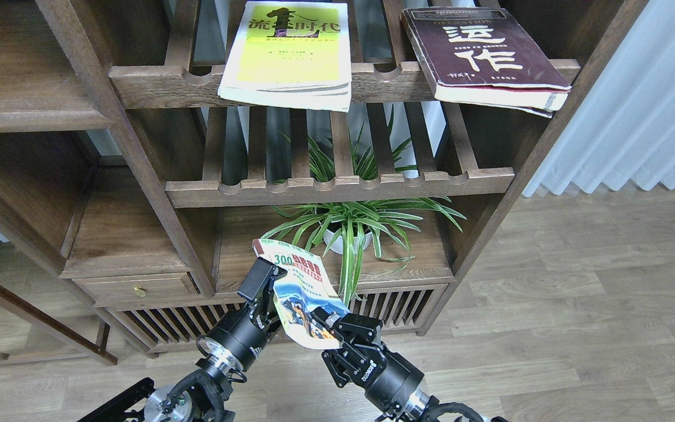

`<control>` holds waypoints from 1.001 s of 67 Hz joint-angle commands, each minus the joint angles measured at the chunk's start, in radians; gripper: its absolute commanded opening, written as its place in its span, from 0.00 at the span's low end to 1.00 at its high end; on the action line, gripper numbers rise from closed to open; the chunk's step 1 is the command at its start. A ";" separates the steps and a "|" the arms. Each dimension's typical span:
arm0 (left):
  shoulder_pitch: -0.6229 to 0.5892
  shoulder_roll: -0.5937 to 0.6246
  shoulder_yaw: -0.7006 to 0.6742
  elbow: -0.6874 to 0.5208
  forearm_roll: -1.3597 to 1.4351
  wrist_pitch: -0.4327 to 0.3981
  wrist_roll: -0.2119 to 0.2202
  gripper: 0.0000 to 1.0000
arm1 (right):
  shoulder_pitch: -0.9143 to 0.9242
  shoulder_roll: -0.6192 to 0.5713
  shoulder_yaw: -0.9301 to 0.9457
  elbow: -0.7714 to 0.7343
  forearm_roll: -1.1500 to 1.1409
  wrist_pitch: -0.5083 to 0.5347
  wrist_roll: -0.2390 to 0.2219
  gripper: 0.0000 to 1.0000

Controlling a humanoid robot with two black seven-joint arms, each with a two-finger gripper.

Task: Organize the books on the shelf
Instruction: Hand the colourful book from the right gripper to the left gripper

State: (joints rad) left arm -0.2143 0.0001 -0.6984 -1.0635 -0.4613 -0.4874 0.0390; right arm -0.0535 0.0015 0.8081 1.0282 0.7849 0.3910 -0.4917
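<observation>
A: Two end effectors on one book. The white paperback hangs low in front of the unit, before the spider plant, cover bowed between them.

B: Grips?

A: Left end effector is clamped on the book's left edge, one finger visible over the cover. Right end effector pinches the lower right corner. Both closed on it.

B: Others?

A: Yellow-green book and maroon book lie flat on the top slatted rack, both overhanging its notched rail. The solid shelf sits upper left, bare where visible.

B: Handling advice?

A: Likely a handover. One end effector should release only once the other holds firmly; the limp cover may slip. Lift clear of the leaves, then carry it left.
</observation>
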 commanded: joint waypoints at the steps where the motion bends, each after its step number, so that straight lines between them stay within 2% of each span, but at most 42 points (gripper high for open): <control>1: 0.021 0.000 -0.009 0.000 0.001 -0.001 -0.002 1.00 | 0.000 -0.001 0.013 -0.022 -0.044 0.003 0.003 0.02; 27: 0.087 0.000 -0.010 -0.003 0.007 -0.001 0.004 1.00 | 0.047 -0.001 0.066 -0.083 -0.107 0.012 0.003 0.02; 67: 0.058 0.000 -0.012 0.031 0.010 -0.001 0.009 1.00 | 0.057 -0.001 0.072 -0.056 -0.147 0.014 0.003 0.02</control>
State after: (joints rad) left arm -0.1472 0.0000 -0.6996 -1.0338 -0.4508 -0.4889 0.0492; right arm 0.0039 0.0000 0.8854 0.9665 0.6387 0.4074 -0.4887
